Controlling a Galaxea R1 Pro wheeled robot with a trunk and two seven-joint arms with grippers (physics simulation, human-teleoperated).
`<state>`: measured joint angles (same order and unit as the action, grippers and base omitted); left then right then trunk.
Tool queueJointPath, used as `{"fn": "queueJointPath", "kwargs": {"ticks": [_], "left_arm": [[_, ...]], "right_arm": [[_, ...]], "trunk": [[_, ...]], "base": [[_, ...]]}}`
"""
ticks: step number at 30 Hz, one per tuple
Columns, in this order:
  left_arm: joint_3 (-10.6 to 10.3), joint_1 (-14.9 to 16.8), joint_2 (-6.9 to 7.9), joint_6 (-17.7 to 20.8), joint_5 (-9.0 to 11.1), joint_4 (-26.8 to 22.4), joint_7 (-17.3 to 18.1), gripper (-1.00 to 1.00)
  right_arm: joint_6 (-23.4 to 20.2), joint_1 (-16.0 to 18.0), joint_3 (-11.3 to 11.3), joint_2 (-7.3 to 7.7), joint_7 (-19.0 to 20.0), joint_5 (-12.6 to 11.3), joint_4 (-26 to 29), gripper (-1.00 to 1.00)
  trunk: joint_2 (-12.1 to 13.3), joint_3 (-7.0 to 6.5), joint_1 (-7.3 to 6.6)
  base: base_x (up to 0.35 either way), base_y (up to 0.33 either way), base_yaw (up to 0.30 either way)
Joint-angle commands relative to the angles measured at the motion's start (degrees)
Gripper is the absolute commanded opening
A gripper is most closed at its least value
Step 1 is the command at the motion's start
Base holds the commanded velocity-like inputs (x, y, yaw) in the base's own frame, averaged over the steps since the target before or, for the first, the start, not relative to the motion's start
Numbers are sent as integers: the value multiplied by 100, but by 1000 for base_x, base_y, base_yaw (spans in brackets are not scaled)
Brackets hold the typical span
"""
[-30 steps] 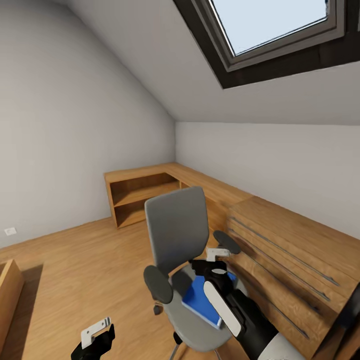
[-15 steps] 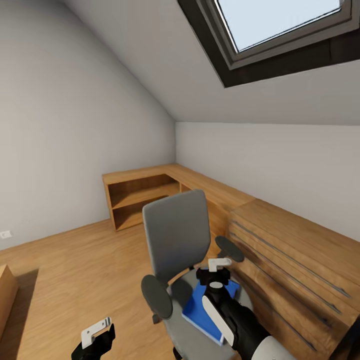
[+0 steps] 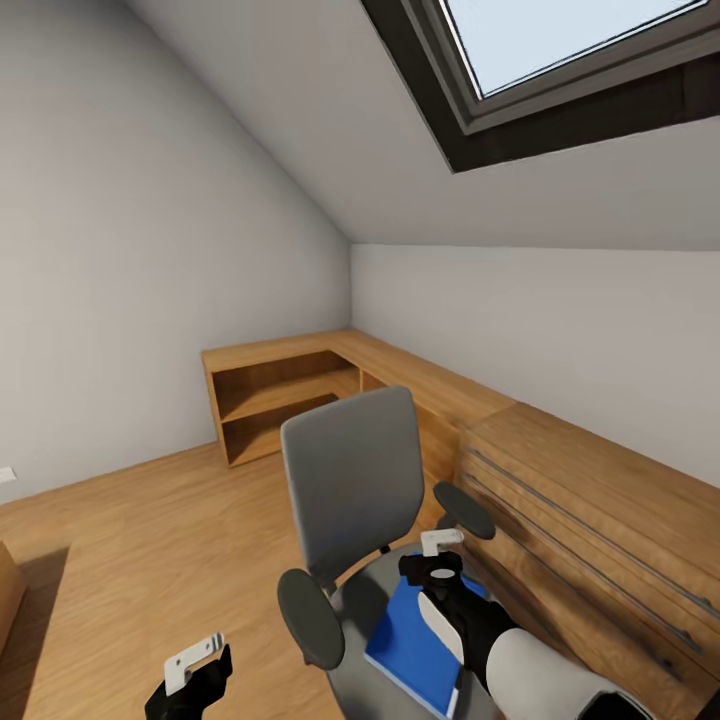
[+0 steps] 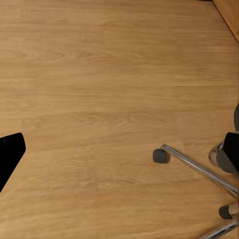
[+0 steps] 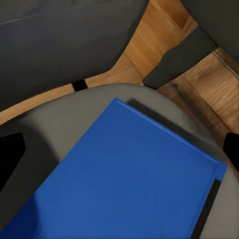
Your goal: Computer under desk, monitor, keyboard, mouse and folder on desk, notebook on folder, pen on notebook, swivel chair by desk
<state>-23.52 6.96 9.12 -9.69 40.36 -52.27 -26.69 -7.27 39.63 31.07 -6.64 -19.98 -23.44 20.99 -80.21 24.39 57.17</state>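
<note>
Head view: swivel chair (image 3: 350,490) stands on wood floor (image 3: 140,540) beside light wood cabinet (image 3: 590,520), w/ low corner shelving (image 3: 270,395) behind. Blue folder (image 3: 415,640) lies flat on chair seat. Right gripper (image 3: 440,558) hangs over folder's far edge; left gripper (image 3: 195,670) hangs low, apart from chair.

Left wrist view: bare floor, chrome chair base (image 4: 199,172) w/ casters – finger tips at frame edges, set wide apart, nothing between.

Right wrist view: folder (image 5: 129,184) on grey seat (image 5: 59,119), backrest beyond – jaws spread wide, nothing held.
</note>
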Motion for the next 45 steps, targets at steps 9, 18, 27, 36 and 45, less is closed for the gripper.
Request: {"fn": "queueJointPath", "kwargs": {"ticks": [9,18,27,36,45], "left_arm": [[-38,7,-7,-51,111,-266,-47,100],[-31,7,-3,-51,108,-266,-47,100],[-13,-343,209,-55,118,-1171,-396,100],[-37,-1425,584,-36,122,-3064,-1851,100],[-75,-1581,592,-18,121,-3014,-2091,100]], "right_arm": [[177,27,53,-13,434,-8,-51,100],[125,27,57,-183,424,0,-40,100],[-413,27,51,-301,379,-13,57,100],[-489,27,48,-303,356,-19,293,100],[-452,27,60,-306,-216,-31,443,100]], "trunk": [[-244,114,132],[-605,276,330],[-766,348,418],[-1127,509,615],[-1488,671,813]], "base": [[6,0,0],[0,0,0],[0,0,0],[0,0,0],[0,0,0]]}}
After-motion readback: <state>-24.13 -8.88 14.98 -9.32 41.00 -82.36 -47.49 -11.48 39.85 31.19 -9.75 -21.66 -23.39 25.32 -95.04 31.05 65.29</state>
